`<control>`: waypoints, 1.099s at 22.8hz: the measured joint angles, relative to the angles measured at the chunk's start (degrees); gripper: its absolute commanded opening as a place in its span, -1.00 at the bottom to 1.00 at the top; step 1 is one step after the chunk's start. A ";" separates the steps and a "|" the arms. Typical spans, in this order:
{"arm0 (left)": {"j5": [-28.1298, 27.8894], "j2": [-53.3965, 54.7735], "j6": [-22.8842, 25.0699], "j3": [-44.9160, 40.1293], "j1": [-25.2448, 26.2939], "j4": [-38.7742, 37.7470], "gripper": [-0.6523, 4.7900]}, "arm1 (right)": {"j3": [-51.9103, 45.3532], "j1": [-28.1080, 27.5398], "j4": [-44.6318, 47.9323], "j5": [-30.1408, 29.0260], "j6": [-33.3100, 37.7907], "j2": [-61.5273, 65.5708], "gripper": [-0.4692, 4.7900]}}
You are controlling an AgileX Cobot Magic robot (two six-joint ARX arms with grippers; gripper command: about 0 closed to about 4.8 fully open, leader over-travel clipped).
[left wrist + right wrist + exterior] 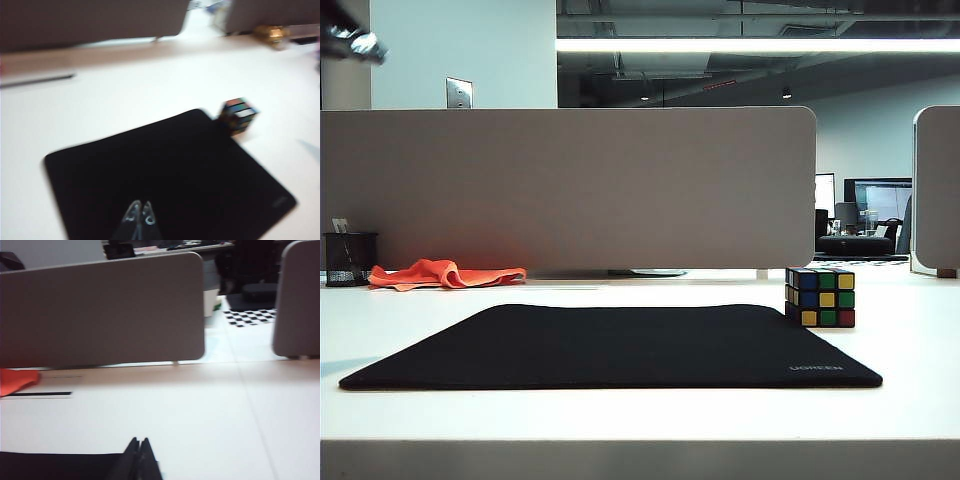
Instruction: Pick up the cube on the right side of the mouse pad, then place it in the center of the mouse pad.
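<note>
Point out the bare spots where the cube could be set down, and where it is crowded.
The whole mouse pad is bare, with only the cube at its far right corner. White table right of the pad is free too. Far left is crowded: orange cloth and pen cup. Left claw and right claw are both shut above the table.

A ceiling light strip [760, 45] glares across the sharp exterior view, bleaching the white surface [640, 410]. Both wrist views are motion-blurred; in the left wrist view the cube [238, 115] smears and the surface washes out pinkish.
</note>
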 measured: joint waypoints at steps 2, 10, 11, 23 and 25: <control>1.81 -0.09 0.46 0.15 -0.57 0.44 -0.78 | 0.28 0.59 -0.11 -4.52 0.09 1.70 -0.84; -1.27 -0.09 2.60 0.17 -2.89 1.22 -0.06 | 0.31 6.54 -7.10 -0.13 -1.05 8.52 -0.83; -2.29 -0.04 3.10 0.17 -3.04 1.33 -0.05 | 0.33 6.71 -8.02 0.87 -1.66 9.66 -0.68; -3.15 5.35 1.27 3.26 -3.23 2.56 0.17 | 14.40 7.63 -14.71 1.68 -0.57 29.68 1.00; -3.13 6.36 1.03 3.98 -3.21 2.56 0.17 | 17.64 7.63 -15.85 1.60 1.09 33.35 1.00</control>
